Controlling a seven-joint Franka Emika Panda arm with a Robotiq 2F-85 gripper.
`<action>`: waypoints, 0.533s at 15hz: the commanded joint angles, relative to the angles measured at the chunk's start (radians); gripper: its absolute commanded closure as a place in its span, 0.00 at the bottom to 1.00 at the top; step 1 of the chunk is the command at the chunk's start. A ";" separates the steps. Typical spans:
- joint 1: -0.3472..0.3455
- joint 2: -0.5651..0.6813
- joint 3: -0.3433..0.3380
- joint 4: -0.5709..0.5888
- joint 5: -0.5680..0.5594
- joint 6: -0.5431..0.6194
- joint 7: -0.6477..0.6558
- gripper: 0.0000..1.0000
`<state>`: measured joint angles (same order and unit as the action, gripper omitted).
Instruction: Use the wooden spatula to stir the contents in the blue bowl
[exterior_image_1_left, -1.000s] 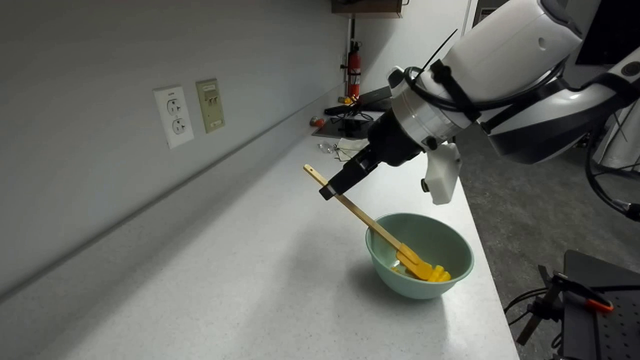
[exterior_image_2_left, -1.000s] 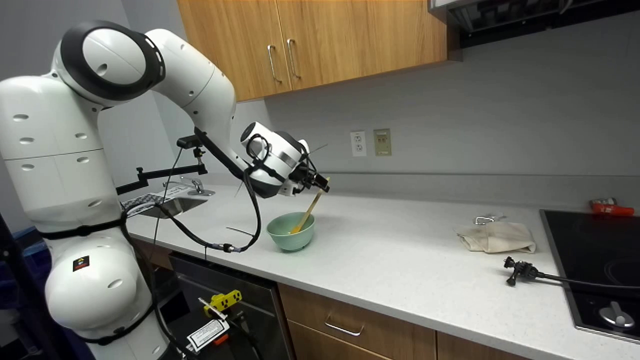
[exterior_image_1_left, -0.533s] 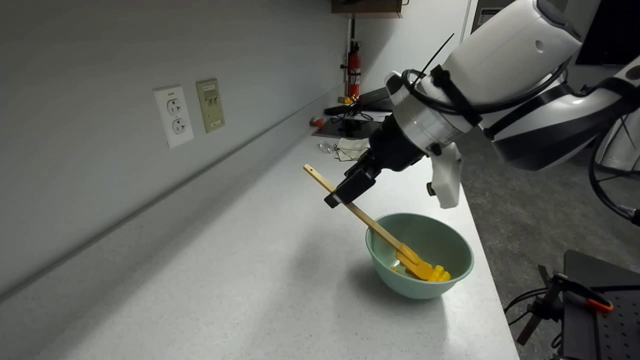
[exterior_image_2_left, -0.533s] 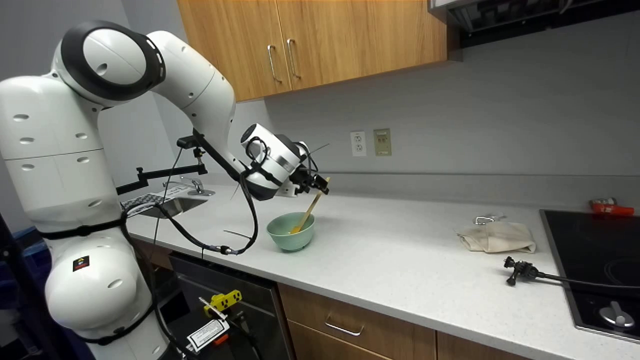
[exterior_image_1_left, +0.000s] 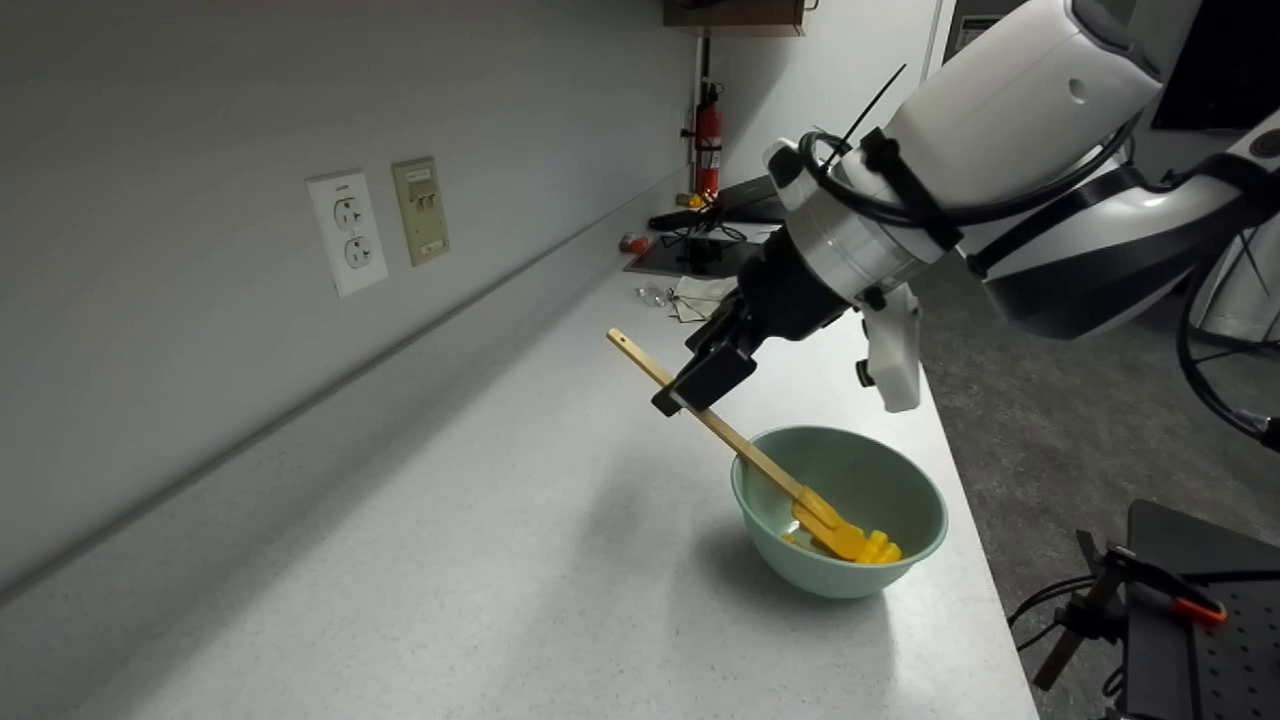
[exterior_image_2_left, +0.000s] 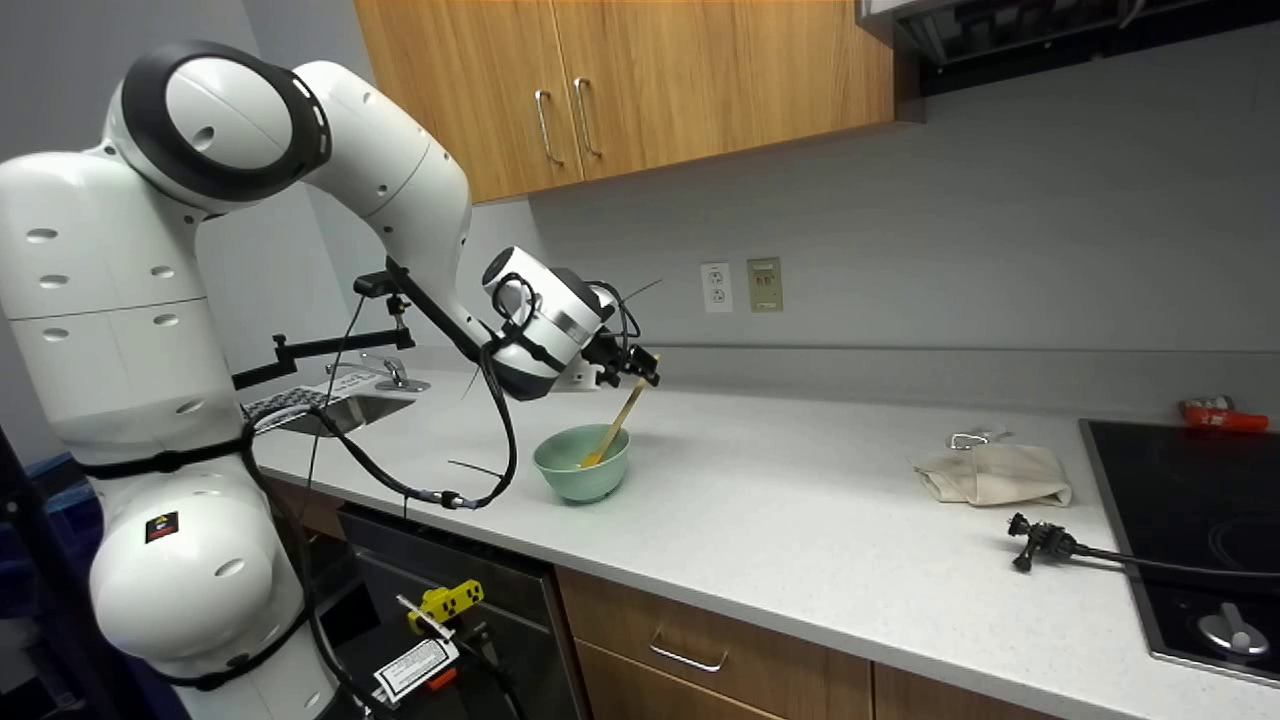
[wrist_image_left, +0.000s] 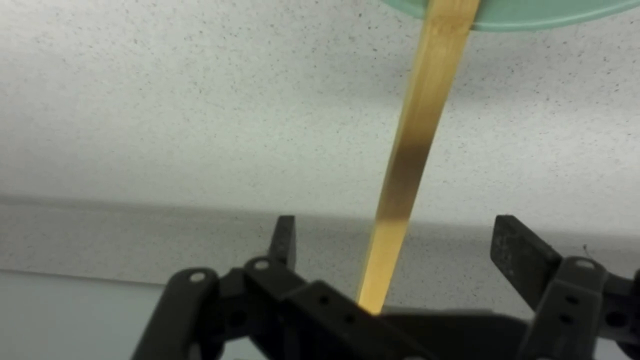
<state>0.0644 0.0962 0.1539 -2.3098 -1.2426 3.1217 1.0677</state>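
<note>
The wooden spatula (exterior_image_1_left: 745, 450) leans in the blue bowl (exterior_image_1_left: 815, 577) in both exterior views, its handle slanting up over the rim. Its yellow-orange head rests inside against the contents (exterior_image_1_left: 879, 549), a small heap of yellow bits. My gripper (exterior_image_1_left: 690, 390) is at the upper handle. In the wrist view, my gripper (wrist_image_left: 392, 240) is open, one finger on each side of the spatula handle (wrist_image_left: 417, 135), with a gap on both sides. The handle's top end is hidden behind the gripper there. Only the bowl's rim (wrist_image_left: 545, 22) shows at the wrist view's top.
The white counter (exterior_image_2_left: 760, 520) runs along a wall with outlets (exterior_image_1_left: 346, 232). The bowl stands near the counter's front edge. A folded cloth (exterior_image_2_left: 992, 474), a black clamp mount (exterior_image_2_left: 1045, 540) and a cooktop (exterior_image_2_left: 1200, 500) lie farther along. Wooden cabinets (exterior_image_2_left: 700, 90) hang above.
My gripper has moved slightly down along the handle towards the bowl, mostly in the first half second. The spatula, bowl and contents have not moved.
</note>
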 joint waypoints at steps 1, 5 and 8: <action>0.000 0.000 0.000 0.000 0.000 0.000 0.000 0.00; 0.000 -0.001 -0.001 0.001 -0.014 -0.013 -0.017 0.00; 0.000 -0.001 -0.005 0.007 -0.037 -0.015 -0.023 0.00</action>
<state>0.0645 0.0987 0.1528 -2.3114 -1.2530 3.1203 1.0631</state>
